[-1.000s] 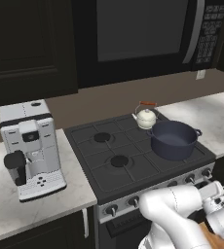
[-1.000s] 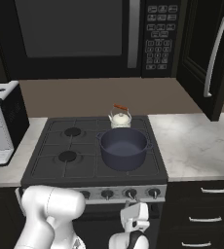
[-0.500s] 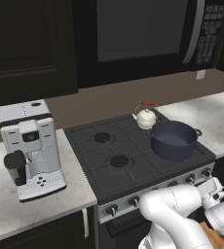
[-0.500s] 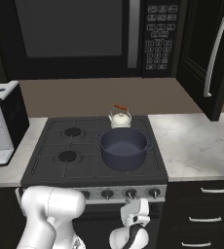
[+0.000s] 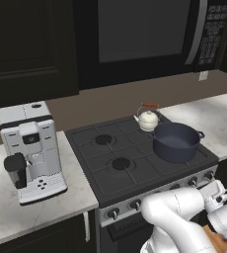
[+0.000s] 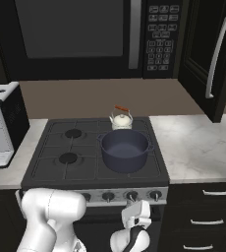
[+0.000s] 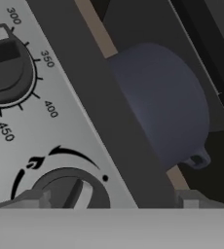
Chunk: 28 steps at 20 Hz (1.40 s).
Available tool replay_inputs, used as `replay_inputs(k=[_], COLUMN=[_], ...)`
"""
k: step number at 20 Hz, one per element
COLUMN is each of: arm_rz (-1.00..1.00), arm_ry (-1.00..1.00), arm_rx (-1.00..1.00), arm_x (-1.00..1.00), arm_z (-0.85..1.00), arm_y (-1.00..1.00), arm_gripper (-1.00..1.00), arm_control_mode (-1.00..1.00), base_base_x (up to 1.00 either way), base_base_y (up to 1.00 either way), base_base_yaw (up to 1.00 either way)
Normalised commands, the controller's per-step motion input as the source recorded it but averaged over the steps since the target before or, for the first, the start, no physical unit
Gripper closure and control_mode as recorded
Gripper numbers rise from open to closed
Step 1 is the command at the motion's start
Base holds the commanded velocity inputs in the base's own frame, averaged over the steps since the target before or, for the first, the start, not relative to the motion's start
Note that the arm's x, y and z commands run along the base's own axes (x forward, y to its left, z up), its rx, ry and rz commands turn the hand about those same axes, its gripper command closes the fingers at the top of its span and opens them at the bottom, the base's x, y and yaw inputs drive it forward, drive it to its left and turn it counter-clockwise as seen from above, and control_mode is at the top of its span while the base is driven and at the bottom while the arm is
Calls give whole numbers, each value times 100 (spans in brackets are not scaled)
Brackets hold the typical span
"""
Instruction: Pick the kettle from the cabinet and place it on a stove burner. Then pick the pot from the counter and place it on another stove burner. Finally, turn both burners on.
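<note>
From the right base view I see the whole stove: the kettle [image 6: 120,119] sits on the back right burner and the pot [image 6: 125,149] on the front right burner [image 6: 126,165], just in front of the kettle. The cabinet [image 6: 211,54] with its bar handle stands at upper right above the counter [image 6: 198,143]. My gripper [image 6: 136,214] hangs low in front of the stove's knob row, below the pot. The left base view adds a coffee machine [image 5: 30,148] on the counter left of the stove. My hand view gives the close detail: the finger tips [image 7: 28,199] stand wide apart, straddling a stove knob [image 7: 75,190] right at them, not clamped on it. Another knob [image 7: 4,65] with temperature numbers lies further off, and the pot's blue side looms beyond the panel.
</note>
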Motion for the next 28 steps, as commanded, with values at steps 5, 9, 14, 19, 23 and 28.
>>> replay_inputs(k=[5, 9, 14, 19, 23, 28], arm_rz=[-1, -1, -2, -4, -5, -5], arm_ry=[-3, -1, 0, 0, 0, 0], arm_rx=[0, 0, 0, 0, 0, 0], arm_x=[0, 0, 0, 0, 0, 0], arm_z=[0, 0, 0, 0, 0, 0], arm_y=[-17, -25, -32, -36, -37, -37], arm_gripper=[-100, -100, -100, -100, -100, -100], arm_control_mode=[-100, -100, -100, -100, -100, -100], base_base_x=[0, 0, 0, 0, 0, 0], base_base_y=[0, 0, 0, 0, 0, 0], base_base_yaw=[0, 0, 0, 0, 0, 0])
